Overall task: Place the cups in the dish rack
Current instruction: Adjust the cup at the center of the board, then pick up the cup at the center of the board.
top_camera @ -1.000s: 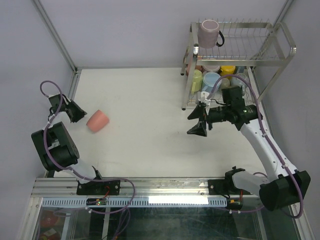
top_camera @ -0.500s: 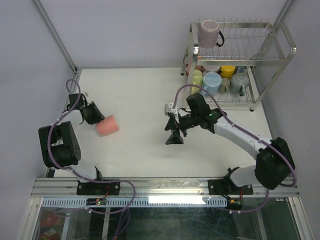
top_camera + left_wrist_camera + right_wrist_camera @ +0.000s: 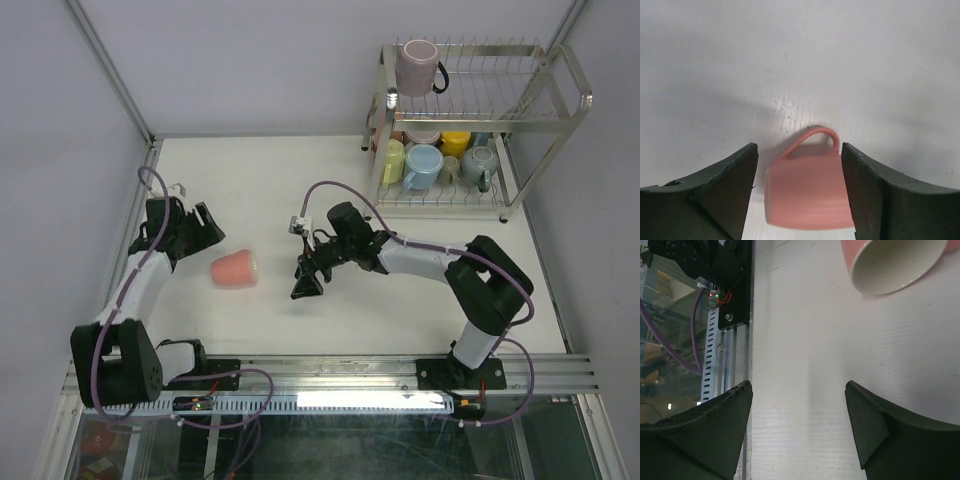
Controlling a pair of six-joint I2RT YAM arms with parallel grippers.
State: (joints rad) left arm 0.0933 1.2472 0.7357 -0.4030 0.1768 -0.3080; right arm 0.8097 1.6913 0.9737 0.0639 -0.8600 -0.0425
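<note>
Black left gripper (image 3: 200, 228) sits at the left side of the white table (image 3: 300, 190), jaws spread and holding nothing. In the left wrist view its two fingers (image 3: 715, 192) frame the salmon-pink cup (image 3: 235, 269), but the top view shows the cup on the table just beyond the fingertips, not between them. The cup lies on its side, with its handle on the side away from the left wrist camera. Its open mouth faces right, towards the right gripper (image 3: 305, 277). That gripper is near the table's middle, close to the cup but apart from it. Its jaws are wide and empty over bare table, and in the right wrist view the cup's cream inside shows at the upper edge. Dish rack (image 3: 560, 95) stands at the far right corner, chrome wire, two tiers. The upper shelf carries one mauve mug (image 3: 415, 65) at its left end. The lower shelf holds a row of cups: a pale yellow-green cup (image 3: 393, 160), a light blue mug (image 3: 423, 165), a yellow cup (image 3: 456, 141) behind, and a grey-blue mug (image 3: 479, 162). Contact between these cups cannot be told.
</note>
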